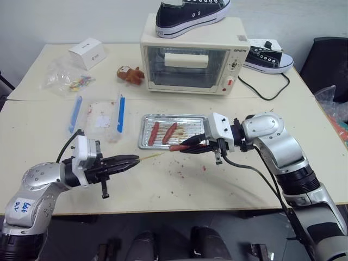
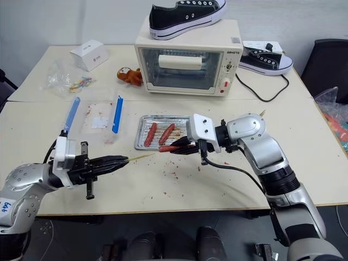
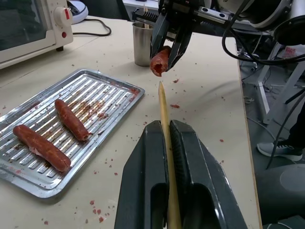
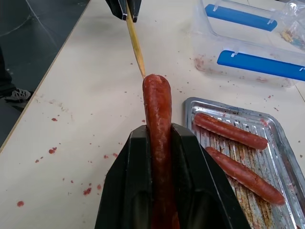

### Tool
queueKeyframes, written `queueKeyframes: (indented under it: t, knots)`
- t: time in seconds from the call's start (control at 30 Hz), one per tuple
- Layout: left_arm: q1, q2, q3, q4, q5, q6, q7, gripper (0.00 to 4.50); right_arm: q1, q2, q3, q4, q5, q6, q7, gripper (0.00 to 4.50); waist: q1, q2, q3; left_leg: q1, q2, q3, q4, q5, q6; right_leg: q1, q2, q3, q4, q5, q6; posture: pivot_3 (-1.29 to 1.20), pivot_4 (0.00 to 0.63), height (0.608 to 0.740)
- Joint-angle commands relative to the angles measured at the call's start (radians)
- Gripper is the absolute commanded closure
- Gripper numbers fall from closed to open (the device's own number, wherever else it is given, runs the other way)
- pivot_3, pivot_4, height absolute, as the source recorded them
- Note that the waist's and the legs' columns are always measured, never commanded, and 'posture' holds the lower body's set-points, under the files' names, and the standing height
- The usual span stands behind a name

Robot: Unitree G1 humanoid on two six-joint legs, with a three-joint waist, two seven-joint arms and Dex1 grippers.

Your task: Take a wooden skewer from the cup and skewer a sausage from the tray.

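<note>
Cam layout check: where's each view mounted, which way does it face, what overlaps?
Head stereo pair: on the head, facing forward and down at the table, oven and both arms.
Left wrist: along the left pincer and its skewer, toward the right pincer.
Right wrist: along the right pincer and its sausage.
Both wrist views share the tray.

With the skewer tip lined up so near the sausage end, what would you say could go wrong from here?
1. The wooden skewer is thin and gripped at its far end by the left end effector; pushed off-centre, it may bend, snap, or glance off the rounded sausage tip.
2. The right end effector holds the sausage only along its sides, so an axial push might slide it backward through the grip.
</note>
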Motion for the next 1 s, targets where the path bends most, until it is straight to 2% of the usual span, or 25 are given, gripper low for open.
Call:
queueKeyframes:
  t: [0.03, 1.0]
  knots:
    - [-0.009, 0.001, 0.006, -0.011, -0.003, -0.002, -0.006, 4.5, 0.006, -0.002, -0.012, -0.048, 0.021, 0.003, -0.001, 3.92, 0.0, 0.0, 0.0, 0.0, 0.0, 0.0, 0.0, 0.0, 0.0, 0.0, 0.0, 0.0, 0.0, 0.0, 0.0, 0.0, 0.15, 0.74]
    - [-0.04, -0.017, -0.018, -0.042, -0.015, 0.034, 0.0, 4.5, 0.016, 0.012, 0.009, -0.038, 0.01, 0.006, -0.004, 3.92, 0.0, 0.0, 0.0, 0.0, 0.0, 0.0, 0.001, 0.0, 0.0, 0.0, 0.0, 0.0, 0.0, 0.0, 0.0, 0.0, 0.15, 0.74]
